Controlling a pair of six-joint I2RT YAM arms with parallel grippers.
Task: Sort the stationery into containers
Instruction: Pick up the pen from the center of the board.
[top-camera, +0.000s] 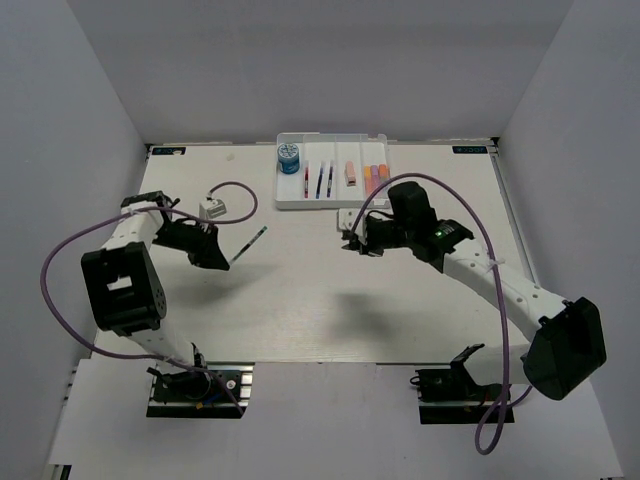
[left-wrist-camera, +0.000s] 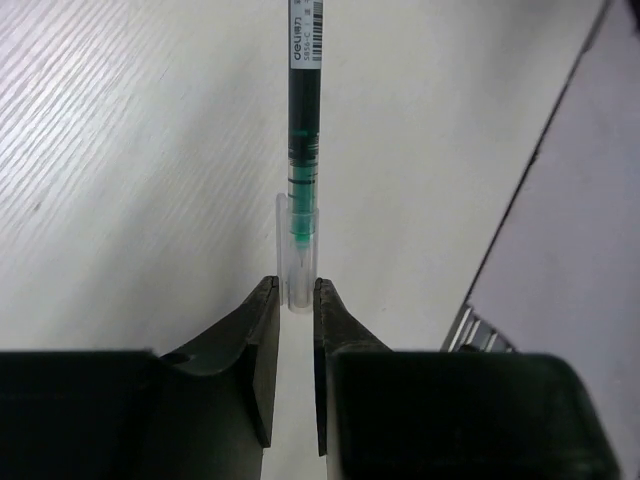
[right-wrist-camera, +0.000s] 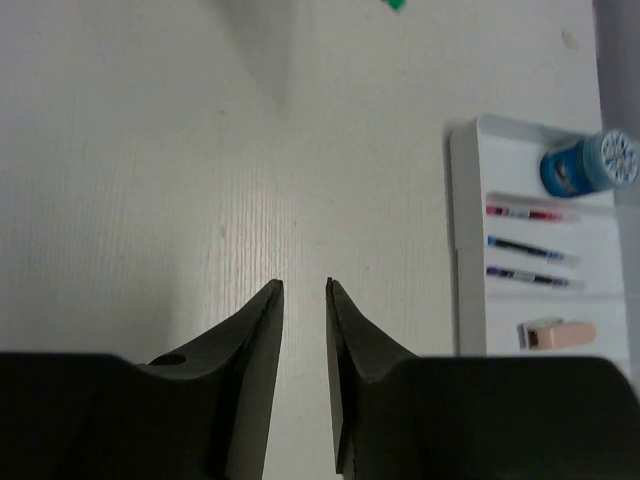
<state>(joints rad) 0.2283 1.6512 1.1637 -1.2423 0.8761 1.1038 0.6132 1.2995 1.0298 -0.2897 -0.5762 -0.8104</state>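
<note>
On the near left of the table (top-camera: 300, 300), the left fingers (left-wrist-camera: 262, 310) are clamped on the clear end of a green-inked pen (left-wrist-camera: 303, 120), which points away from them over the table. Further in, the right fingers (right-wrist-camera: 265, 310) stand a narrow gap apart above bare table, with nothing between them. Beyond them, at the far edge, the white tray (top-camera: 283, 195) holds a blue tub (top-camera: 289, 158), three pens (top-camera: 320, 180), a stapler (top-camera: 351, 173) and markers (top-camera: 375, 178).
</note>
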